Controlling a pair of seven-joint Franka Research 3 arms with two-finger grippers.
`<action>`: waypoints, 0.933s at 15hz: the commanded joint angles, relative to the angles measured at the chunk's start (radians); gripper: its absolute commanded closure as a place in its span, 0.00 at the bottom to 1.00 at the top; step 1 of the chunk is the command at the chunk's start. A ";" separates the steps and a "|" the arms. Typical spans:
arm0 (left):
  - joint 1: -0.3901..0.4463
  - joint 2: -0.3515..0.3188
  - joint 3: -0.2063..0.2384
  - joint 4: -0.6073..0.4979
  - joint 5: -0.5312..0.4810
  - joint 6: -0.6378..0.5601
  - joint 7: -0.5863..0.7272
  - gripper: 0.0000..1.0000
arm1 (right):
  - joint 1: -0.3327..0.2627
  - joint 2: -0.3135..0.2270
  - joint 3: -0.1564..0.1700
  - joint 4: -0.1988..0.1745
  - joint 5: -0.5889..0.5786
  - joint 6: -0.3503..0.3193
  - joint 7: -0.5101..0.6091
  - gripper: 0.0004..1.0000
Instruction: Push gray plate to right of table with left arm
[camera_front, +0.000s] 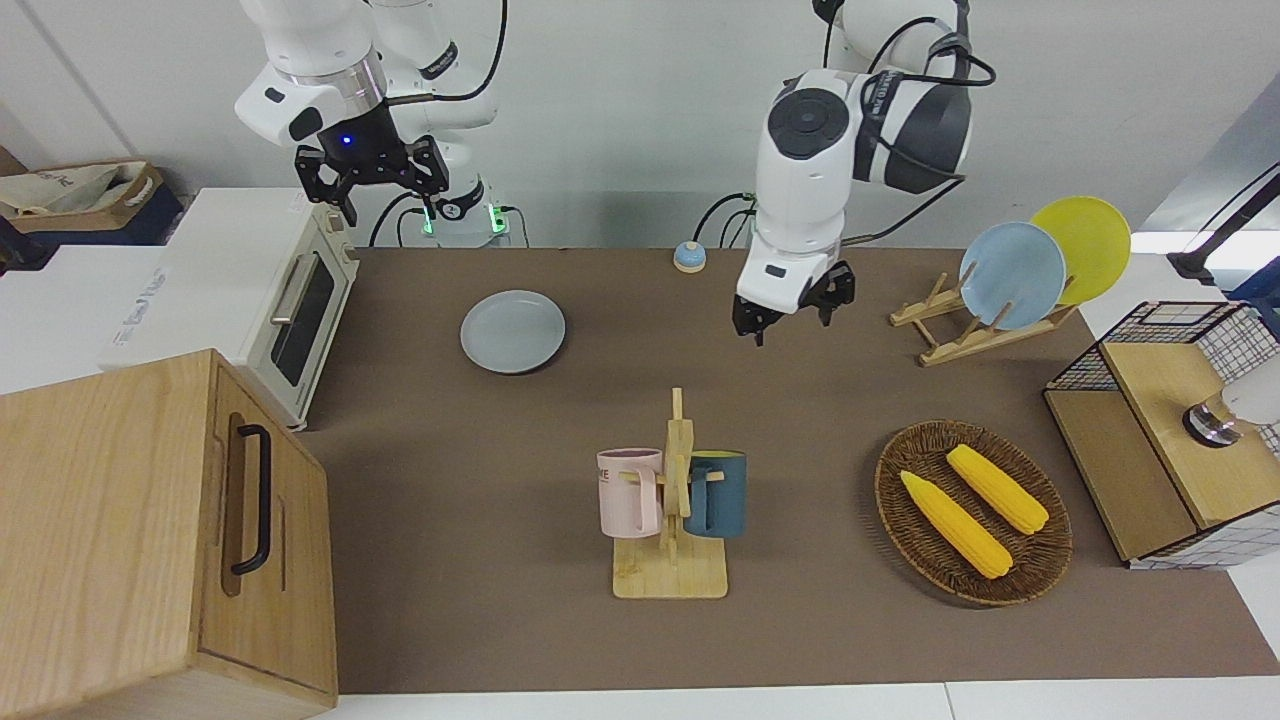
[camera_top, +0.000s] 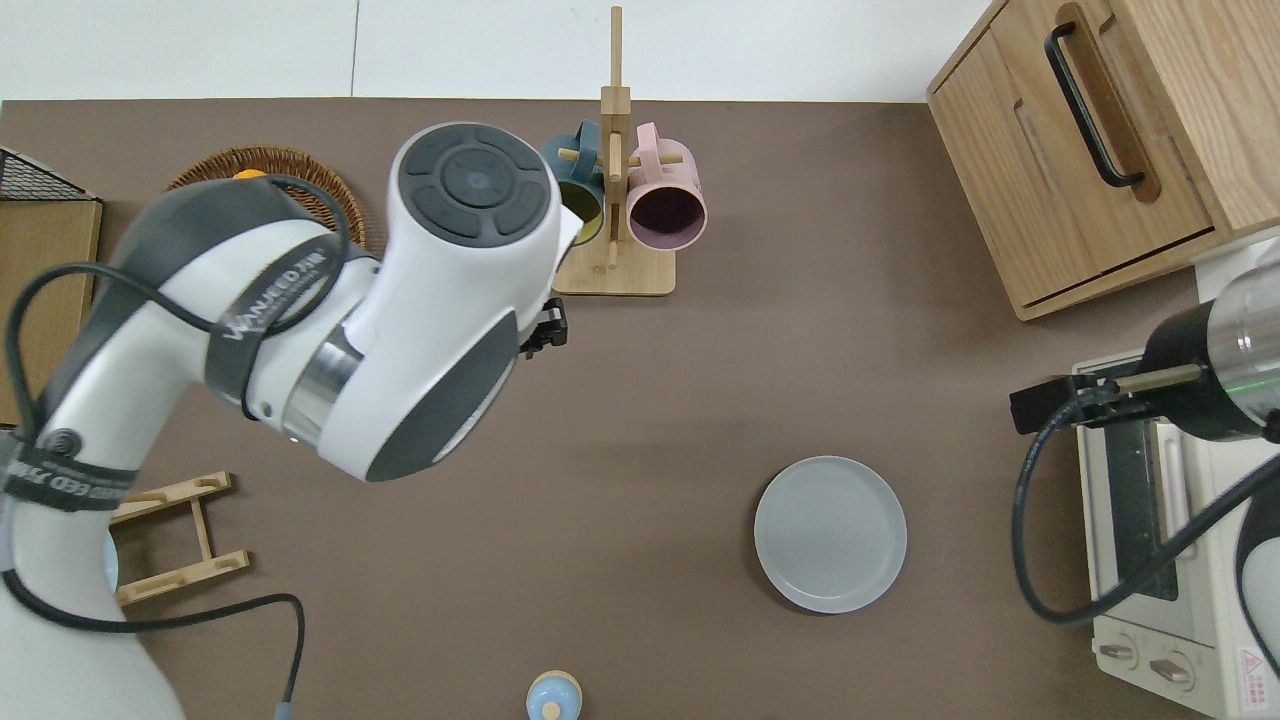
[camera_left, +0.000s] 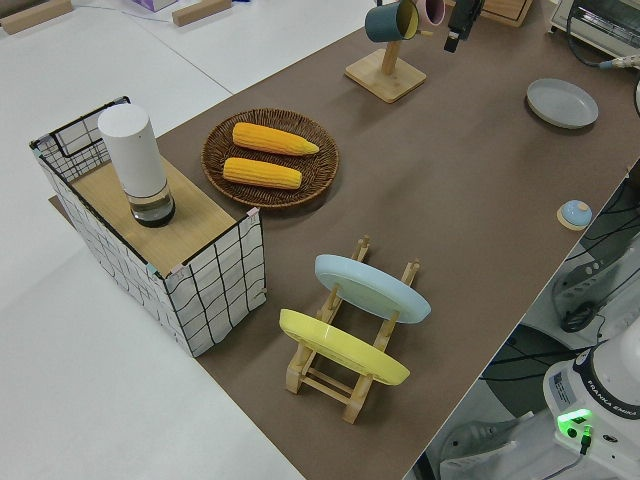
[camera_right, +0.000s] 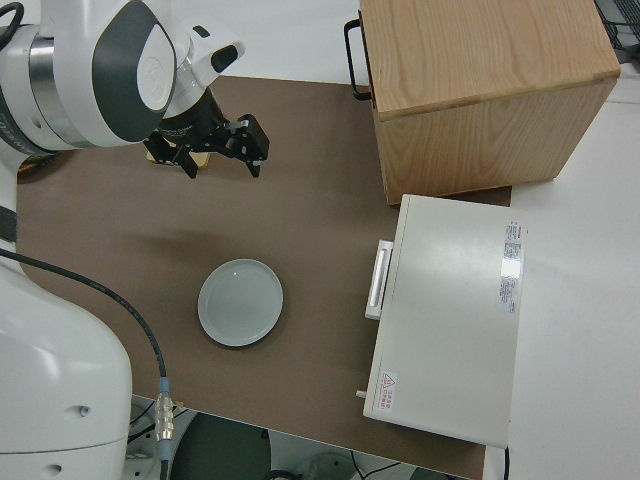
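Gray plate (camera_front: 512, 331), round, flat, low-rimmed, near the white toaster oven (camera_front: 290, 310): we judge it rigid and slippery, pushed at its rim; left gripper (camera_front: 790, 309) hangs open, well apart.

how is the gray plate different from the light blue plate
The gray plate lies flat on the table, toward the right arm's end; the light blue plate stands on edge in a wooden rack, toward the left arm's end. The gray plate is a duller blue-gray, while the light blue plate is brighter. The gray plate sits alone, while the light blue plate has a yellow plate beside it. Both are round.
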 joint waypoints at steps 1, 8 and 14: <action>0.134 -0.060 -0.010 -0.005 -0.049 -0.062 0.172 0.02 | -0.020 -0.006 0.015 0.004 0.010 -0.014 0.001 0.02; 0.288 -0.116 0.008 -0.008 -0.105 -0.095 0.312 0.02 | -0.020 -0.006 0.015 0.004 0.010 -0.014 0.001 0.02; -0.116 -0.170 0.612 -0.012 -0.331 -0.085 0.718 0.01 | -0.020 -0.006 0.015 0.004 0.010 -0.012 0.000 0.02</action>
